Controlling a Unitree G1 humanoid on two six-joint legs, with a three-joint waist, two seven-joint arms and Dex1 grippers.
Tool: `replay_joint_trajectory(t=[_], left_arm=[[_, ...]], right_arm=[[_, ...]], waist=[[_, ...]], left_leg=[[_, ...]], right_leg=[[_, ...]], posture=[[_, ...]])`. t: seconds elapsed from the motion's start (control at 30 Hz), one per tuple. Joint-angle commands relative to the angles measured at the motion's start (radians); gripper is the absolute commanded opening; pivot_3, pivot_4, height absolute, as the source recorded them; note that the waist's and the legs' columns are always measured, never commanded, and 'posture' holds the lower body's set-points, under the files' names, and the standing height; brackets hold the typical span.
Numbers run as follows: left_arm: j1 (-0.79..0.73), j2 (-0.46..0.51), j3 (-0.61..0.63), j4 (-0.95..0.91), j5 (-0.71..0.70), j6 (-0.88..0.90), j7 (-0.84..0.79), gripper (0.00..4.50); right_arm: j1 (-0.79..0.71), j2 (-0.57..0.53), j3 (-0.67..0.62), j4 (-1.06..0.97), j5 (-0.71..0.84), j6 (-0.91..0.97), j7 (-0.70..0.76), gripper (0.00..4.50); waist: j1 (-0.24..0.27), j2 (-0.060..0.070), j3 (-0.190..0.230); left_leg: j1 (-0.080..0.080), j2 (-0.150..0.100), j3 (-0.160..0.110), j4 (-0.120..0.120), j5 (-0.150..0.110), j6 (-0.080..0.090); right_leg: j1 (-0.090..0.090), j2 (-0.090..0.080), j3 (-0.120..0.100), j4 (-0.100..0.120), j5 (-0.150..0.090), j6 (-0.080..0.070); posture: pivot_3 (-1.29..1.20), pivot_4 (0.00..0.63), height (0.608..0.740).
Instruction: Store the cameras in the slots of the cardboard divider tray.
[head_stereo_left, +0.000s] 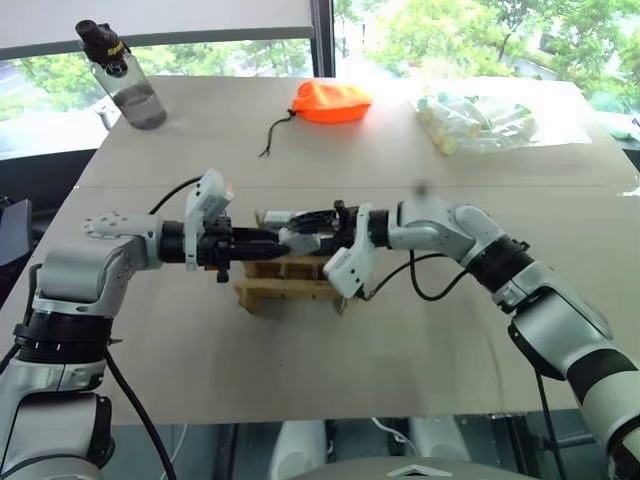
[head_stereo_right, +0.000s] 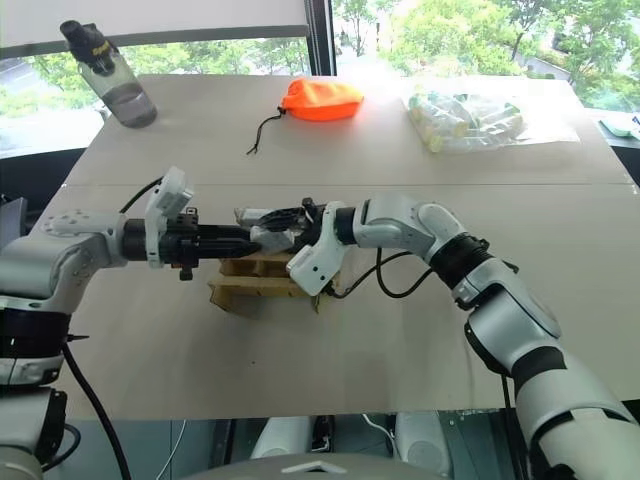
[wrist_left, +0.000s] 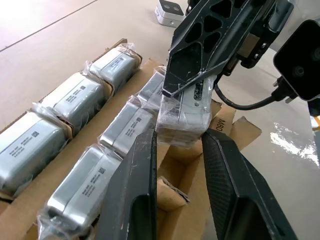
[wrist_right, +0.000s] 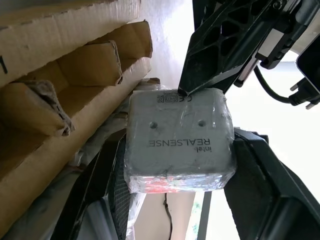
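The left arm reaches in level from the left, forearm across the table (head_stereo_left: 400, 350), its gripper (head_stereo_left: 283, 240) pointing right and slightly down over the tray (head_stereo_left: 285, 290). In the left wrist view its two fingers (wrist_left: 137, 200) stand on either side of the wrapped camera (wrist_left: 184, 112), clenched on its lower end as far as that angle lets one judge. The right arm comes in from the right, elbow bent, wrist turned so its gripper (head_stereo_left: 318, 232) points left to meet the other above the tray. Its fingers (wrist_right: 250, 165) clamp the same camera (wrist_right: 179, 142) from both sides, so the block hangs in the air between the two grippers, not in a slot.

The tray sits on the table under the meeting point. In the left wrist view several of its slots already hold wrapped cameras (wrist_left: 75, 100) lying on their sides, and the slot right beneath the held one is bare cardboard. A further white camera (wrist_left: 170, 11) lies on the table beyond the tray.

Farther back, from left to right, stand a bottle (head_stereo_left: 125, 78), an orange pouch (head_stereo_left: 330, 101) with a dark cord, and a clear bag of tubes (head_stereo_left: 480, 122), all well apart from the arms.
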Motion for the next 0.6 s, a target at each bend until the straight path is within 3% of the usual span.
replay_joint_trajectory(t=[0.03,0.13,0.17,0.33,0.6], left_arm=[[-0.050,-0.018,0.007,-0.011,-0.011,-0.035,-0.023,0.72],[-0.054,0.026,-0.017,-0.021,-0.002,-0.031,-0.096,0.72],[-0.058,0.028,-0.019,-0.022,0.002,-0.029,-0.097,1.75],[-0.126,-0.013,-0.024,0.025,0.028,-0.024,-0.051,3.71],[-0.099,0.066,-0.098,-0.005,0.041,0.006,-0.183,3.71]], right_arm=[[0.004,0.029,-0.008,-0.030,0.030,-0.003,0.015,1.99],[0.008,0.030,-0.010,-0.033,0.034,-0.001,0.024,1.99],[0.008,0.031,-0.010,-0.033,0.034,0.000,0.027,1.99],[0.006,0.036,-0.016,-0.030,0.032,0.003,0.035,1.99],[0.002,0.039,-0.021,-0.020,0.027,0.012,0.035,1.99]], waist=[[0.000,0.000,0.000],[0.000,0.000,0.000],[-0.001,0.000,0.000],[0.004,0.000,0.000],[-0.002,0.000,0.000]], left_leg=[[0.000,0.000,0.000,0.000,0.000,0.000],[0.000,0.000,0.000,0.000,0.000,0.000],[0.000,0.000,0.000,0.000,0.000,0.000],[0.000,0.000,-0.001,0.001,0.000,0.000],[0.000,-0.001,0.000,0.000,0.000,0.000]], right_leg=[[0.000,0.000,0.000,0.000,0.000,0.000],[0.000,0.000,0.000,0.000,0.000,0.000],[0.000,0.000,0.000,0.000,0.000,0.000],[0.000,0.000,-0.001,0.000,0.000,0.000],[0.000,0.000,0.000,0.000,0.000,0.000]], posture=[[0.00,0.150,0.726],[0.00,0.150,0.726],[0.00,0.150,0.726],[0.00,0.150,0.726],[0.00,0.150,0.726]])
